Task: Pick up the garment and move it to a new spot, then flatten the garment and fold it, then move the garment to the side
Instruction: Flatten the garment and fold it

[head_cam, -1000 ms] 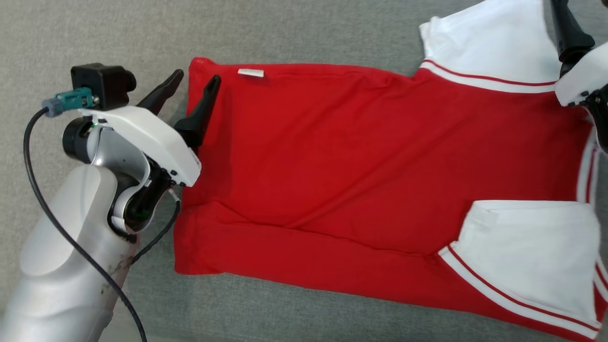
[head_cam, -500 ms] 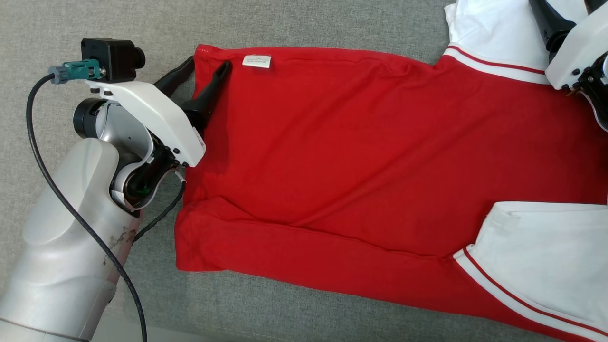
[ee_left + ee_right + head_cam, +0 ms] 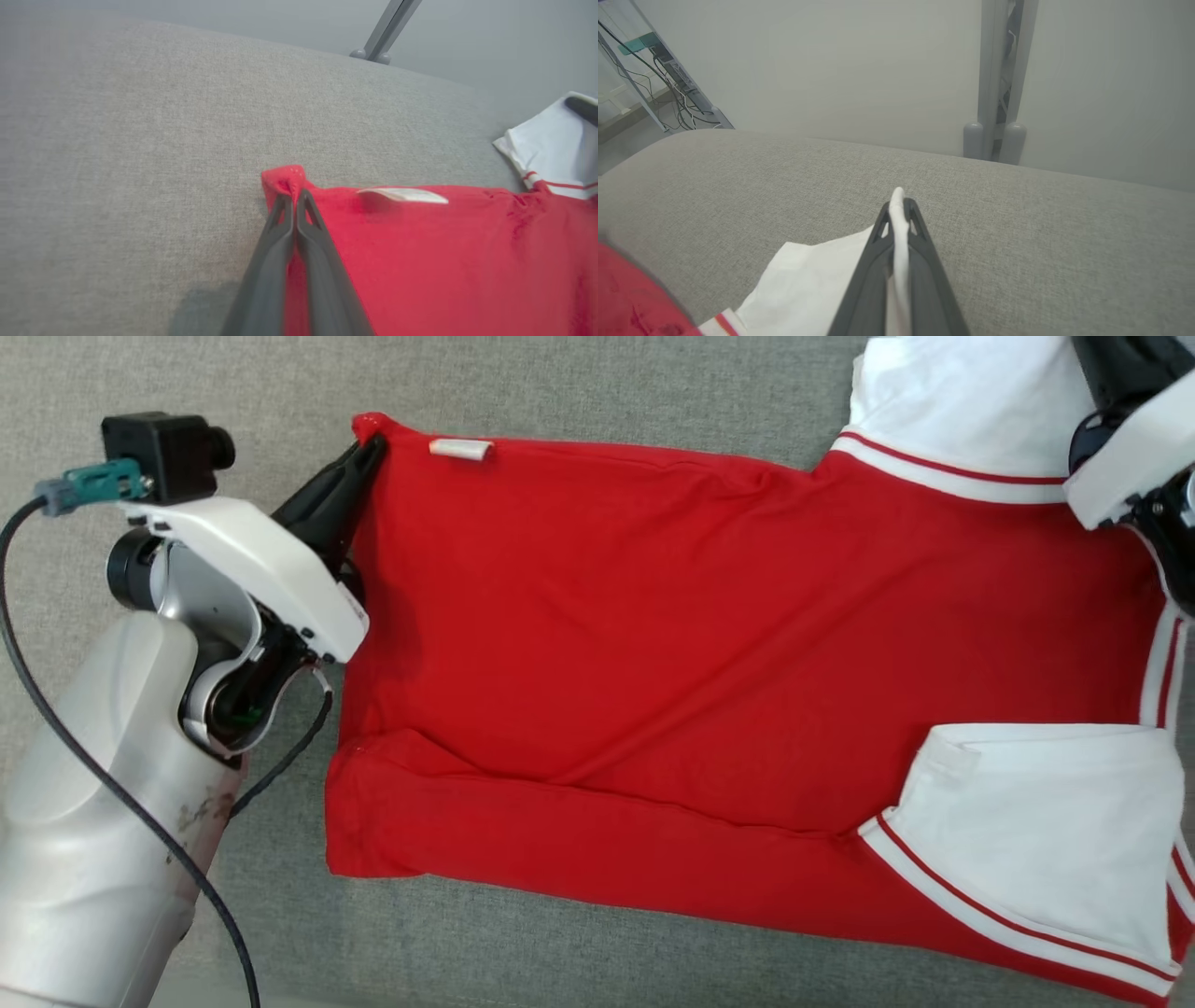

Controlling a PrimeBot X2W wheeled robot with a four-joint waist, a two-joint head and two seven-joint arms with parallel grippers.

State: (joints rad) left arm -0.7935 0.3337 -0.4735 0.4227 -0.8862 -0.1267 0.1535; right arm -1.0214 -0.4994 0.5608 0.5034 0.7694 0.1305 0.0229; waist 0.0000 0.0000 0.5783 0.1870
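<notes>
Garment (image 3: pixel 709 644) lies mostly flat on the grey surface (image 3: pixel 579 383): red body across the middle, near edge folded over, white sleeves toward the right. Left fingers (image 3: pixel 275 242) are pressed together on the red hem corner (the one just beside the white label (image 3: pixel 459 449)), cloth bunched at the tips. Right fingers (image 3: pixel 924 261) are clamped on the far white sleeve (image 3: pixel 808 275) edge, a strip of white cloth pinched between them and poking past the tips.
</notes>
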